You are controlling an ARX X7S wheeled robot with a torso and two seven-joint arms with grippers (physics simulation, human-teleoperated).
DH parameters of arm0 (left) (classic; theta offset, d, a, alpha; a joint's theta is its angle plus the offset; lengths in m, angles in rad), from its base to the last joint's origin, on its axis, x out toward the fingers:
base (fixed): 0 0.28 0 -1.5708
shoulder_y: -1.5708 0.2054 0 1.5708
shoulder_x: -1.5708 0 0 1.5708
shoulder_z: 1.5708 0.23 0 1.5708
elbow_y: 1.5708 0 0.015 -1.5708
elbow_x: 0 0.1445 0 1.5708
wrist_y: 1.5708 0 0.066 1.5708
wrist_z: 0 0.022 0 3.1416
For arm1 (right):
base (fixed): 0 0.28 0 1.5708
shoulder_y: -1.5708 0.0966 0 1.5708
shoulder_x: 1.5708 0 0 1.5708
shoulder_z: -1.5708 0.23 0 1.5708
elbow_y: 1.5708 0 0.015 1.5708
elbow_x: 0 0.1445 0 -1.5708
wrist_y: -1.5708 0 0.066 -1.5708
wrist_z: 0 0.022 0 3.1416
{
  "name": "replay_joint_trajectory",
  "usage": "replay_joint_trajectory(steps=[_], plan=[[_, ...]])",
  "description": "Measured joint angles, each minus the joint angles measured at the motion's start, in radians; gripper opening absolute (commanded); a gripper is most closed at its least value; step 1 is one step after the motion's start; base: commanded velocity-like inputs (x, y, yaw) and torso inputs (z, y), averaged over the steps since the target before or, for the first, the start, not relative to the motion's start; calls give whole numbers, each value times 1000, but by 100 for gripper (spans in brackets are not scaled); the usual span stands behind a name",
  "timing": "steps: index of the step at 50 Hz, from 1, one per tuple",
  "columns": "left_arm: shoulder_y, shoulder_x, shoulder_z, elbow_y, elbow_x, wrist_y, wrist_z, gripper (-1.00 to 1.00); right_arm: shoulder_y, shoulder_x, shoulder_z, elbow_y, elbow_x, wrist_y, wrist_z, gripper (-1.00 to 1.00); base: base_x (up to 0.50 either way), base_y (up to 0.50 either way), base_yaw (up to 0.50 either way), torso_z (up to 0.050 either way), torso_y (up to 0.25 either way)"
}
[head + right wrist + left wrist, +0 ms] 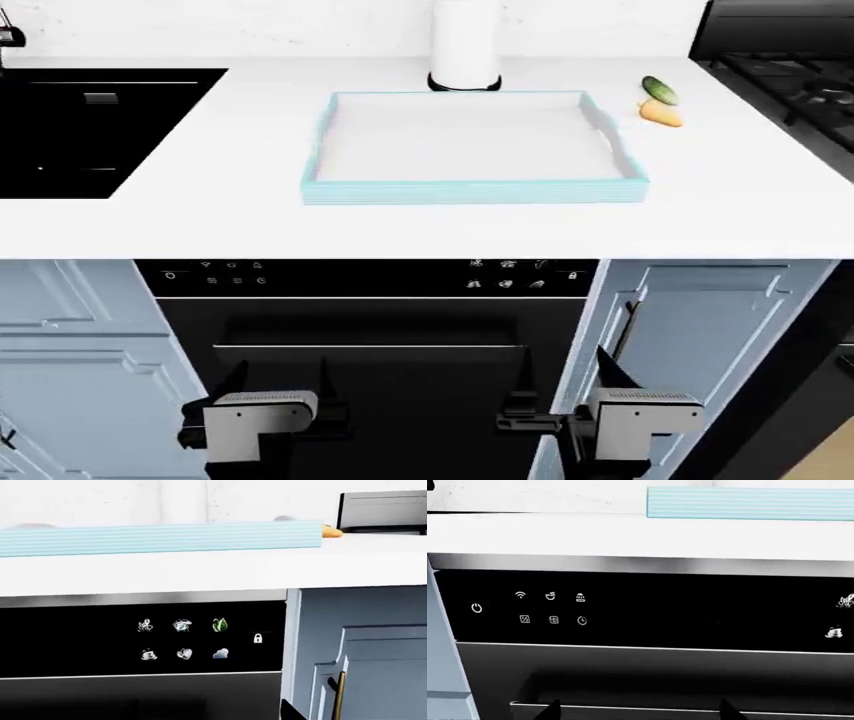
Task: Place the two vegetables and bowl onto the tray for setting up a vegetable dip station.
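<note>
The tray [474,188], white floor with a low light blue rim, lies empty in the middle of the white counter; its rim also shows in the left wrist view [747,502] and the right wrist view [160,537]. The dark green cucumber [659,89] and the orange carrot [662,115] lie side by side on the counter just right of the tray's far corner. The carrot's tip peeks past the tray in the right wrist view [331,531]. The bowl is out of view. My left gripper [278,385] and right gripper [567,378] are open and empty, low in front of the black appliance, below counter height.
A tall white cylinder with a black base [466,45] stands behind the tray. A black sink [94,130] is at the counter's left and a stove [787,70] at the right. The black appliance front [374,330] with a control panel [554,609] faces both grippers, between blue cabinet doors [707,330].
</note>
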Motion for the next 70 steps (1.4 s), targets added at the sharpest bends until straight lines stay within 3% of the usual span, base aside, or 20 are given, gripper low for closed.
replay_joint_trajectory(steps=[16, 33, 53, 70], plan=[[0, -11, 13, 5, -10, -2, -14, 100, 2, 11, -14, 2, 6, -3, 14, 100, 0, -500, 0, 0, 0], [-2, -20, 26, 4, -19, 1, -26, 100, 5, 23, -29, 8, 3, -17, 30, 100, 0, -22, 0, 0, 0], [-1, -32, 38, 8, -30, 2, -38, 100, 5, 33, -42, 4, 22, -17, 37, 100, 0, -499, 0, 0, 0], [-2, -39, 49, 13, -38, 3, -49, 100, 4, 48, -59, -6, 17, -17, 47, 100, 0, -3, 0, 0, 0]])
